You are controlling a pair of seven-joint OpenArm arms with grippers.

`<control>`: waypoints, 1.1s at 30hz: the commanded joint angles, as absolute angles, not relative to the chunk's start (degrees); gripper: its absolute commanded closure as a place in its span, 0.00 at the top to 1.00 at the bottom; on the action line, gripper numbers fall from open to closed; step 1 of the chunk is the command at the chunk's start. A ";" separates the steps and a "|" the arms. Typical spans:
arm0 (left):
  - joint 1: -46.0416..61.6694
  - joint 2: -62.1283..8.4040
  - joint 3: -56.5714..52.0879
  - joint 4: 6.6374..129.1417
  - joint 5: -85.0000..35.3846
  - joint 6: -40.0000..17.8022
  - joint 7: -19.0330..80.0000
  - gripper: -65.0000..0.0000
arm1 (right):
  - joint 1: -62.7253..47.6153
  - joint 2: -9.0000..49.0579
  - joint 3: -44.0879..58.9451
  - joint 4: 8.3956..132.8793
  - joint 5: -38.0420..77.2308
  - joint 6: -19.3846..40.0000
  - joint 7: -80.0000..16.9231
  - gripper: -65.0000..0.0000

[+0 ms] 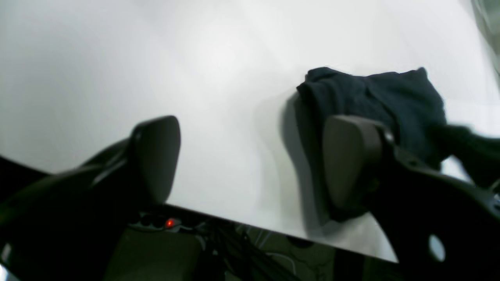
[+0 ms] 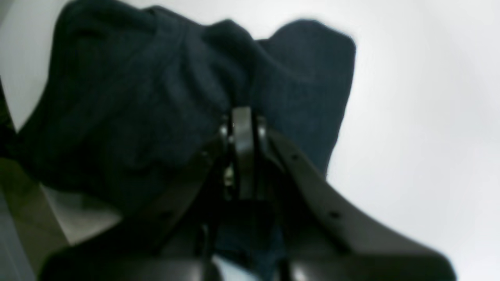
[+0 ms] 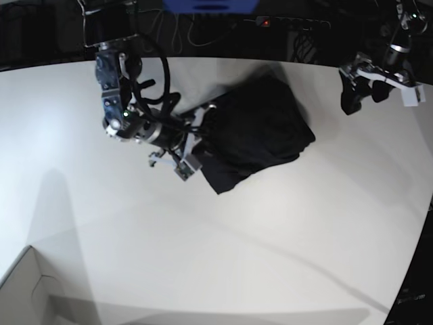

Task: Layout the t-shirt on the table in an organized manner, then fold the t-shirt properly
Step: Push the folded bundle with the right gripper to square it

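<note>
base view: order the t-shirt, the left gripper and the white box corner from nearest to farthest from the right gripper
1. The t-shirt: pinched in the shut right gripper, bunched mid-table.
2. The white box corner: at the view's lower left edge.
3. The left gripper: open, off the shirt, at the view's upper right.

The box corner and left gripper are nearly level, so that ranking is loose.

No readable text, labels, brands or numbers in any view.

Base view: high overhead, looking down on the whole table [image 3: 223, 244]. Left wrist: raised, a short way off, facing across towards the t-shirt [image 1: 375, 101]. Right wrist: pressed close against it. All share the t-shirt.
</note>
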State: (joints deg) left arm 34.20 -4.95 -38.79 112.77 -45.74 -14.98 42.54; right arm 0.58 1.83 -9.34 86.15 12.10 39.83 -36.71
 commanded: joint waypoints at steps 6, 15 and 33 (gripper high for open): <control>33.10 -5.41 -37.67 113.54 -46.73 -15.43 41.45 0.86 | -0.04 3.30 -9.27 86.99 12.88 40.00 -33.80 0.00; 33.45 -5.41 -29.58 113.63 -46.81 -15.43 41.36 0.86 | -2.33 2.77 -7.34 100.79 12.97 40.00 -34.24 0.00; 28.44 1.71 -20.62 110.73 -36.09 -14.81 41.36 1.00 | -10.59 3.30 -3.91 105.89 12.79 40.00 -34.24 0.00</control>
State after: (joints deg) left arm 28.62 1.93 -20.49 109.89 -35.59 -14.41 42.22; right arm -10.87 3.05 -4.03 104.99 11.86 39.81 -35.70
